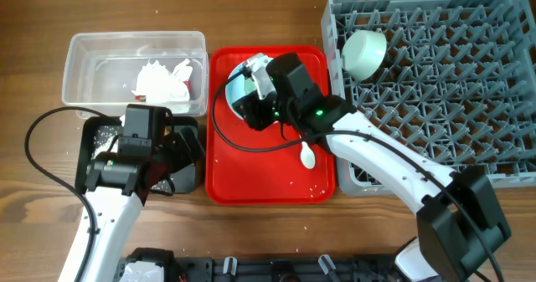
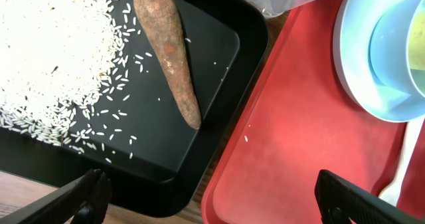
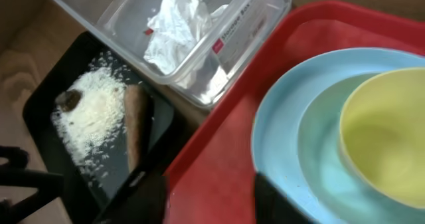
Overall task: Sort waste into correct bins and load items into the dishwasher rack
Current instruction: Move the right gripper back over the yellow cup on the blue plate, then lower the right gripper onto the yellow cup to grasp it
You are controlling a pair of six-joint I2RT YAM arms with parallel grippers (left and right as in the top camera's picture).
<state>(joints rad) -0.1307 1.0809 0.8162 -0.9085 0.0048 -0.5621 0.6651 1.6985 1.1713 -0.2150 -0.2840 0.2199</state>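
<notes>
**Overhead view gives the layout, wrist views give the contents**

Overhead, the camera shows a brown wooden tabletop [image 1: 33,81] with a clear grain, which reaches all edges of the frame. On it stand the clear tub [image 1: 134,38], the black tub [image 1: 87,156] just in front of it, the flat red tray [image 1: 251,182] in the middle and the grey dishwasher rack [image 1: 469,106] on the right. Only this view shows the rack. The pale green bowl [image 1: 364,54] lies tilted in the rack corner close to the tray. The crumpled tissue [image 1: 159,79] is in the clear tub, and the white spoon [image 1: 307,154] lies on the tray.

From above, the left arm covers most of the black tub. The left wrist view shows its inside. The rice crumbs [image 2: 40,51] are spread on the black floor and the brown root vegetable [image 2: 169,58] lies beside them. The left end effector [image 2: 211,187] hangs over the border of black tub and tray, its fingers wide apart and empty.

The right arm hides the dishes from above. The right wrist view shows the yellow cup [image 3: 392,137] inside the small blue bowl [image 3: 319,137], which sits on the light blue plate [image 3: 272,137] on the tray. The right end effector [image 3: 211,201] is blurred, its fingers apart beside the plate rim, gripping nothing.
</notes>
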